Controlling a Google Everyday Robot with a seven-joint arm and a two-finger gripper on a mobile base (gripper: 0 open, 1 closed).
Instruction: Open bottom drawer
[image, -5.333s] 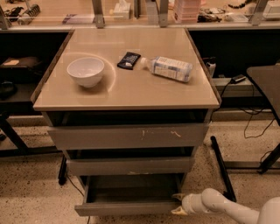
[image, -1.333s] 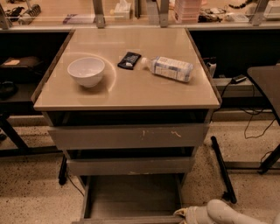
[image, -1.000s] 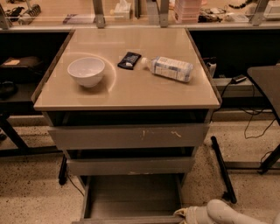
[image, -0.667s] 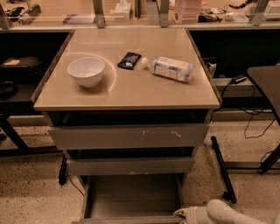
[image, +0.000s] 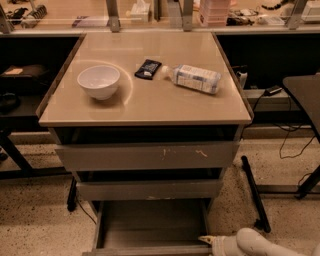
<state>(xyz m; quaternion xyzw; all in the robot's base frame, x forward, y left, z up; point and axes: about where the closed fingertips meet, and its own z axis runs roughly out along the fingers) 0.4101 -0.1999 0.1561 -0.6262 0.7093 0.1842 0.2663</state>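
– Pulling straight out along the rails is what counts now, I think. Where's the gripper (image: 206, 240)?
– Bottom edge of the frame, right of centre, at the right end of the bottom drawer's (image: 150, 224) front. It's clamping nothing; whether it's open, I cannot tell.
– And the drawer?
– Bottom centre, drawn well out, tray showing. Pulling from one corner could skew it, so a level, even pull seems wise.
– Above that?
– Middle drawer (image: 148, 190) and scratched top drawer (image: 125, 156) look closed. On the cabinet top (image: 150, 107): bowl (image: 98, 81) at left, dark packet (image: 148, 69) centre, bottle (image: 196, 78) lying right.
– The room?
– Speckled floor (image: 35, 225), another table (image: 304, 92) at the right edge, a cluttered bench (image: 250, 28) along the upper edge.
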